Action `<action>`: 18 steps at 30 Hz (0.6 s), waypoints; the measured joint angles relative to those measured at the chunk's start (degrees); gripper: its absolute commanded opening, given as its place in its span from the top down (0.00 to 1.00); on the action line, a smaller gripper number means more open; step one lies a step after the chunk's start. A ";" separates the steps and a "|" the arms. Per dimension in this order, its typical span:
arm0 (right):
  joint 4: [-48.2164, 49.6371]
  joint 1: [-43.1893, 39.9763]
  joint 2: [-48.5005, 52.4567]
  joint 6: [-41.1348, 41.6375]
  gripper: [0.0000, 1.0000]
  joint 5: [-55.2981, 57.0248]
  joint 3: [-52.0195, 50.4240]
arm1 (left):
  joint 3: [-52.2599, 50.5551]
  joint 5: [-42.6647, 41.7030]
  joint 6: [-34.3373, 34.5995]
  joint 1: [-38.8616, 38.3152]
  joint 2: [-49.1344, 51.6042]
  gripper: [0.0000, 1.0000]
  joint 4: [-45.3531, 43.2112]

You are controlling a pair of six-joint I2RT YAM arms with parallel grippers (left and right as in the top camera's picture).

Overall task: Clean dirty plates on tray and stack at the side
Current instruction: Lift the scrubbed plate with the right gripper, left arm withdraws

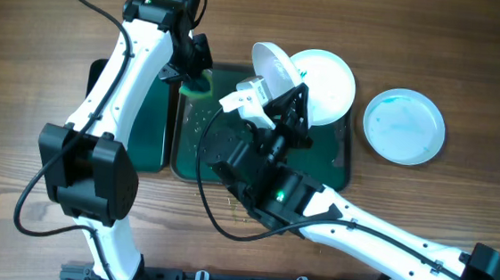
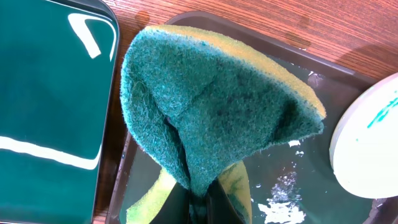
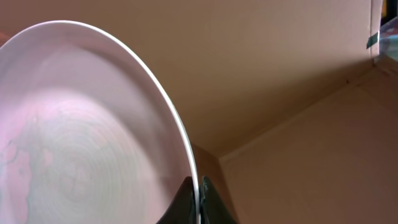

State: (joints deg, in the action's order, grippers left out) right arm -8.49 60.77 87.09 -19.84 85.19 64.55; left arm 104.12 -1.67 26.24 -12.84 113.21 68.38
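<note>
A brown wood-grain counter (image 1: 472,50) carries a large dark green rectangular tray (image 1: 329,160) with rounded corners and a raised rim. White flecks and wet streaks dot the tray's floor in the left wrist view. A smaller black-rimmed green tray (image 1: 152,132) lies just beside the large tray's left edge. In the right wrist view, plain tan surfaces meet at a corner seam above.

The left end effector (image 1: 192,75) hangs over the large tray's upper-left corner. Its fingers are closed tight on a folded green-and-yellow sponge (image 2: 211,106), scouring face outward.

The right end effector (image 1: 285,87) sits above the large tray's upper middle. Its fingers (image 3: 186,202) are nearly together, pinching the rim of a tilted round white plate (image 1: 272,63) lifted clear of the tray, faint greenish marks on its face.

A second round white plate (image 1: 331,79) rests on the large tray's upper-right corner, just right of the held one. A third round white plate with a bluish tint (image 1: 403,125) lies on the counter beside the large tray's right edge, apart from it.
</note>
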 measured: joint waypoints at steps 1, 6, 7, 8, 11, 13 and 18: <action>0.00 0.00 0.00 -0.04 0.96 0.00 0.00 | 0.00 0.00 0.00 0.00 0.00 0.96 0.00; 0.00 0.00 0.00 0.11 0.96 0.00 0.00 | 0.00 0.00 0.00 0.00 0.00 0.96 -0.02; 0.00 0.00 0.00 0.48 0.96 0.00 -0.02 | 0.00 0.00 0.00 0.00 0.00 0.96 -0.02; -0.02 0.00 0.00 0.90 0.96 0.00 -0.02 | 0.00 0.00 0.00 0.00 0.00 0.96 -0.02; -0.35 0.00 -0.07 3.30 0.96 -0.02 -0.59 | 0.00 0.00 0.00 0.00 0.00 0.96 -0.02; -2.86 0.00 -0.07 5.97 0.96 -0.70 -1.11 | 0.00 0.00 0.00 0.00 0.00 0.96 0.00; -14.82 -0.11 -0.20 15.06 0.96 -8.61 -1.57 | 0.00 0.00 0.00 0.00 0.00 0.96 0.00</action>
State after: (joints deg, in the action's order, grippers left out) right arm -23.31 60.66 86.89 -4.78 76.58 62.98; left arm 104.12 -1.67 26.24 -12.84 113.21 68.38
